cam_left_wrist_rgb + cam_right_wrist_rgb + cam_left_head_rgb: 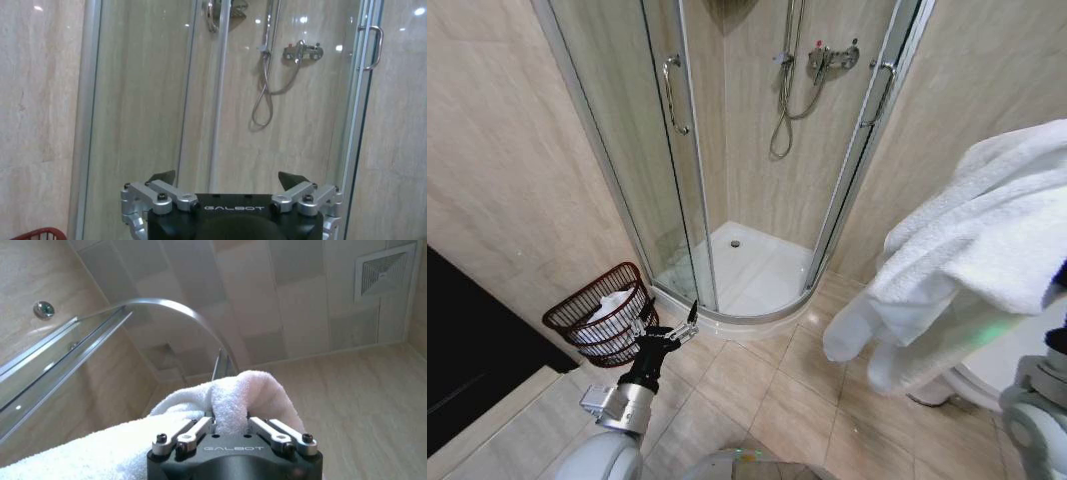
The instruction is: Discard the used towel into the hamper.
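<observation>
Overhead, right tool pinches towel; left tool, spread, nears hamper.

This is a bathroom. A curved glass shower cubicle fills the upper middle of the head view, with a mixer tap and hose on its beige tiled wall and a white tray below. Beige tiles cover the floor. A ceiling vent sits at the upper right of the right wrist view.
</observation>
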